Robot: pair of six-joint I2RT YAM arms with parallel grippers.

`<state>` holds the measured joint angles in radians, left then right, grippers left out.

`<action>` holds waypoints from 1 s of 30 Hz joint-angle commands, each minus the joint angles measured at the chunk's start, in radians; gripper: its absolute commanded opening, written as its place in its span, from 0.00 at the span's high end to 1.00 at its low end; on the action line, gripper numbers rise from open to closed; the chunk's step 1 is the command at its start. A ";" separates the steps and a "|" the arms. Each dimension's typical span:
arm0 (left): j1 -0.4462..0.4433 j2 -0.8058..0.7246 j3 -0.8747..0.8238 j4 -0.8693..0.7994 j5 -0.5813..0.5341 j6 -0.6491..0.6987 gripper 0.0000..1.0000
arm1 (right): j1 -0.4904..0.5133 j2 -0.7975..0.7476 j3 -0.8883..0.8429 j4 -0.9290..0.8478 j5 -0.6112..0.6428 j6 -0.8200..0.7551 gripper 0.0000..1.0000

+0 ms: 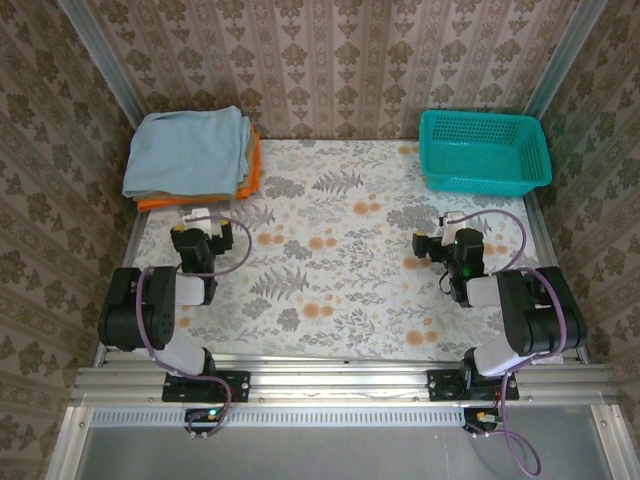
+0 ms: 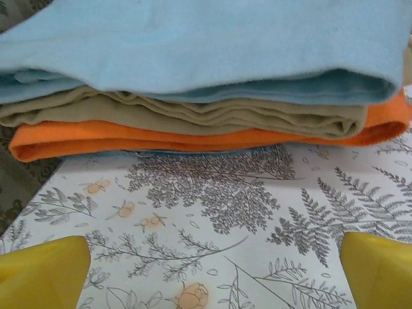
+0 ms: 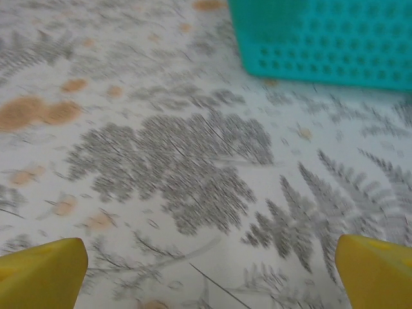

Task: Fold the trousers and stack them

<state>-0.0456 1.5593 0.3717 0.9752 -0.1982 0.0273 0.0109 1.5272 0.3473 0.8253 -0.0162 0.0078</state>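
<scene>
- The trousers (image 1: 190, 150) (image 2: 206, 45) are folded into a soft, pale light-blue pad, roughly square from above, with rounded layered edges.
- They lie on top of a stack, over a tan folded cloth (image 2: 193, 116) and an orange folded cloth (image 2: 193, 136).
- The left gripper (image 1: 203, 215) (image 2: 206, 270) sits apart from the stack, straight in front of its near edge. Its yellow fingertips (image 2: 42, 270) are spread wide and hold nothing, with bare patterned table (image 2: 225, 212) between them.
- The right gripper (image 1: 452, 220) (image 3: 206, 270) also has its jaws spread wide and empty over the table.
- A teal basket (image 1: 485, 115) (image 3: 322, 38) stands ahead of the right jaws, towards their right side.
- The stack is well off to the left of the right jaws.
</scene>
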 commanded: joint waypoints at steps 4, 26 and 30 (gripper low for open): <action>0.004 -0.003 0.001 -0.018 0.014 0.008 0.00 | -0.003 0.006 0.055 0.043 0.114 0.047 0.00; -0.005 -0.002 0.011 -0.036 0.048 0.031 0.00 | 0.020 0.005 0.058 0.035 0.144 0.027 0.00; -0.002 -0.002 0.012 -0.037 0.054 0.029 0.00 | 0.020 0.006 0.059 0.032 0.142 0.027 0.00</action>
<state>-0.0460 1.5585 0.3717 0.9646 -0.1703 0.0387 0.0254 1.5276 0.3874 0.8318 0.0917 0.0406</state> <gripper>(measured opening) 0.997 0.999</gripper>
